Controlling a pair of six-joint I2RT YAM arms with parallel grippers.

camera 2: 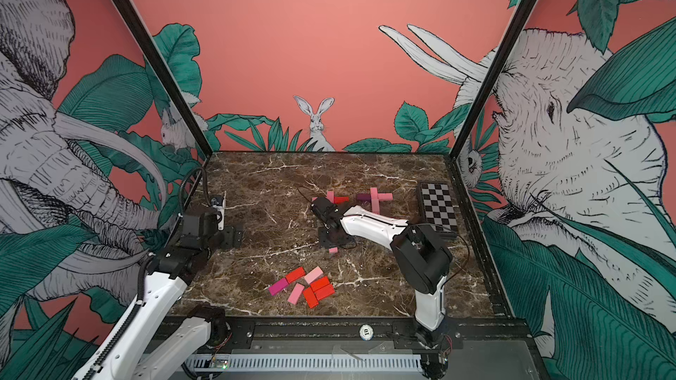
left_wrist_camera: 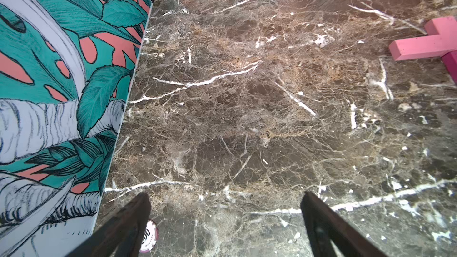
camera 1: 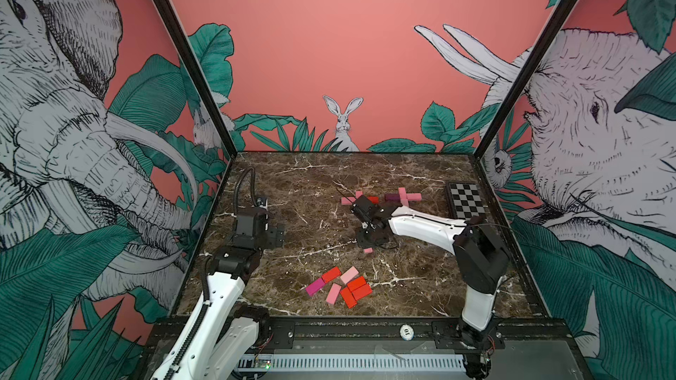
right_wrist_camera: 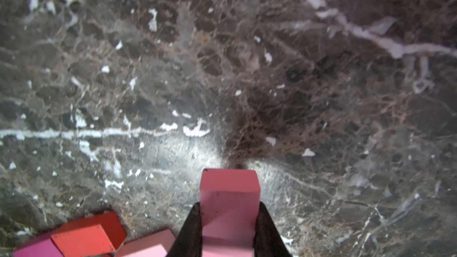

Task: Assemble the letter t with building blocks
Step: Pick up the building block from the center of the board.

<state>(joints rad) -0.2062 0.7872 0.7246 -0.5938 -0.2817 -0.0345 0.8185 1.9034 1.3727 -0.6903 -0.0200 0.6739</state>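
My right end effector [right_wrist_camera: 229, 206] is clamped on a light pink block [right_wrist_camera: 230, 184], held just beyond the loose pile of blocks [camera 1: 344, 286]; I judge it light, stiff and smooth, best pinched squarely across its flat sides.

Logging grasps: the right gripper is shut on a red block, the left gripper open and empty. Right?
The block in the right gripper is light pink, not red, as the right wrist view shows. The left gripper is open and empty.
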